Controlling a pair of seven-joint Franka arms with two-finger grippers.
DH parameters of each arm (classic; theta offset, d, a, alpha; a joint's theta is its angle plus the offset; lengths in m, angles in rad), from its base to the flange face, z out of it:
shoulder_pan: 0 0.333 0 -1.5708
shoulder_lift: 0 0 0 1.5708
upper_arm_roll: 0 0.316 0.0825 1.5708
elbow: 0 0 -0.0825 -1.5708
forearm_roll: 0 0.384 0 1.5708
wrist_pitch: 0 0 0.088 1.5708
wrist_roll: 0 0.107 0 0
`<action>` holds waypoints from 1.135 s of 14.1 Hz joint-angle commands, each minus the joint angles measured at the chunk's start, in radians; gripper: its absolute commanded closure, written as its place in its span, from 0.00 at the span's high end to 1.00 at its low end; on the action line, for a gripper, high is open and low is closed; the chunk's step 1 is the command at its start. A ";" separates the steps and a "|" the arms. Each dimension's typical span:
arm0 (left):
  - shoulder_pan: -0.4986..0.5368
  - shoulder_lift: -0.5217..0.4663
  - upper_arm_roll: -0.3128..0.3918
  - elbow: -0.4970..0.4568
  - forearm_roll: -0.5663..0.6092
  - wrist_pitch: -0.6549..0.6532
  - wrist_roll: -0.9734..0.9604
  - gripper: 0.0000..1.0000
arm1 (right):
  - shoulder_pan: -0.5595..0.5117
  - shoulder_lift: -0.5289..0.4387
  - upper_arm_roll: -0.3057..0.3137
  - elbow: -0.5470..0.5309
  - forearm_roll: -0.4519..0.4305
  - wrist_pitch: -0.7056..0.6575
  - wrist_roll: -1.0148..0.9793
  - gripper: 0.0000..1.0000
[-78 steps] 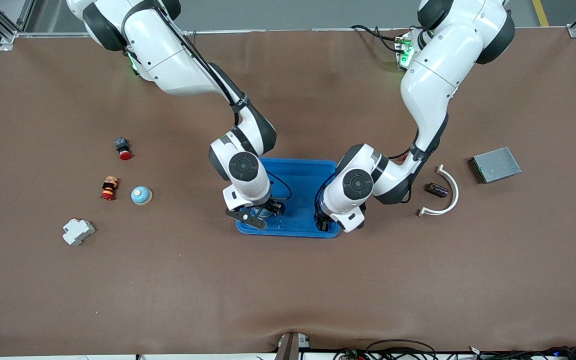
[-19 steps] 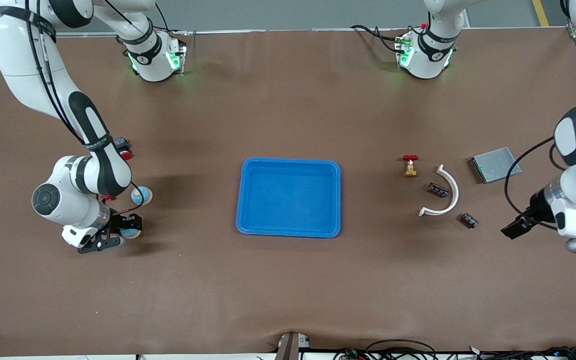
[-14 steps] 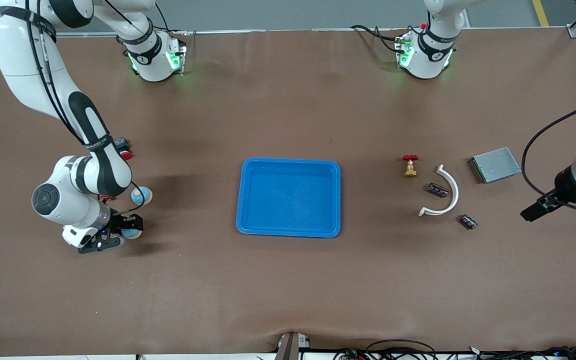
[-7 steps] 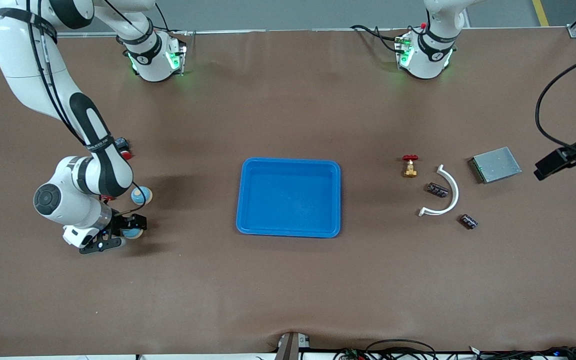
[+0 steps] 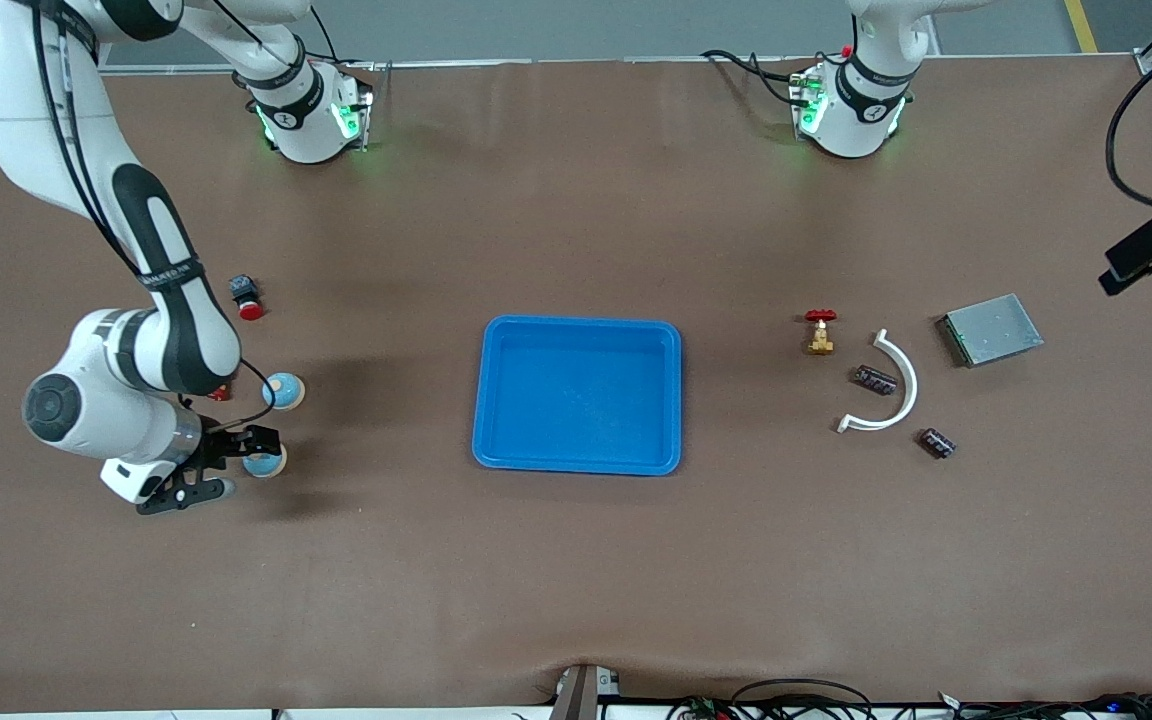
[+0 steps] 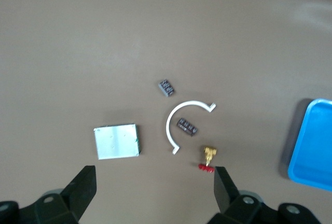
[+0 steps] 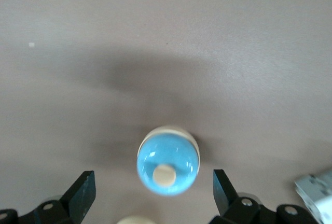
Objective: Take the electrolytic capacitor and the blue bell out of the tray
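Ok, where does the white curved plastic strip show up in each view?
Front view: the white curved plastic strip lies toward the left arm's end of the table, curving around a small dark capacitor.
Left wrist view: near the middle, curving around that capacitor.
Right wrist view: not in it.
Shared landmark: the brass valve with a red handle beside it.

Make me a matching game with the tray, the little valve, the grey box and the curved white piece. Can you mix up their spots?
Things:
1. blue tray
2. brass valve
3. grey box
4. white curved piece

Places:
A. curls around a dark capacitor
B. nearest the left arm's end of the table
C. middle of the table, nothing in it
D. between the tray and the curved piece

Pairs: 1-C, 2-D, 3-B, 4-A
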 commanded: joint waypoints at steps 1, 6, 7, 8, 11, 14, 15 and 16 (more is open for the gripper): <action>-0.086 -0.058 0.079 -0.023 -0.018 -0.038 0.034 1.00 | -0.011 -0.090 0.002 -0.017 0.021 -0.097 -0.018 1.00; -0.120 -0.095 0.092 -0.069 -0.016 -0.058 0.035 1.00 | -0.011 -0.227 -0.001 0.021 0.012 -0.291 0.067 1.00; -0.120 -0.093 0.087 -0.067 -0.015 -0.060 0.027 1.00 | -0.008 -0.242 0.000 0.060 0.009 -0.374 0.104 1.00; -0.120 -0.093 0.075 -0.067 -0.015 -0.061 0.025 1.00 | -0.008 -0.250 0.000 0.104 0.006 -0.454 0.142 1.00; -0.120 -0.095 0.059 -0.069 -0.015 -0.061 0.022 1.00 | 0.000 -0.282 0.003 0.181 -0.026 -0.583 0.213 1.00; -0.116 -0.093 0.058 -0.070 -0.015 -0.061 0.024 1.00 | 0.026 -0.340 0.008 0.178 -0.060 -0.627 0.316 1.00; -0.113 -0.095 0.058 -0.072 -0.015 -0.061 0.024 1.00 | 0.038 -0.363 0.009 0.178 -0.086 -0.632 0.348 1.00; -0.111 -0.098 0.058 -0.081 -0.015 -0.061 0.024 1.00 | 0.040 -0.379 0.009 0.178 -0.088 -0.635 0.356 1.00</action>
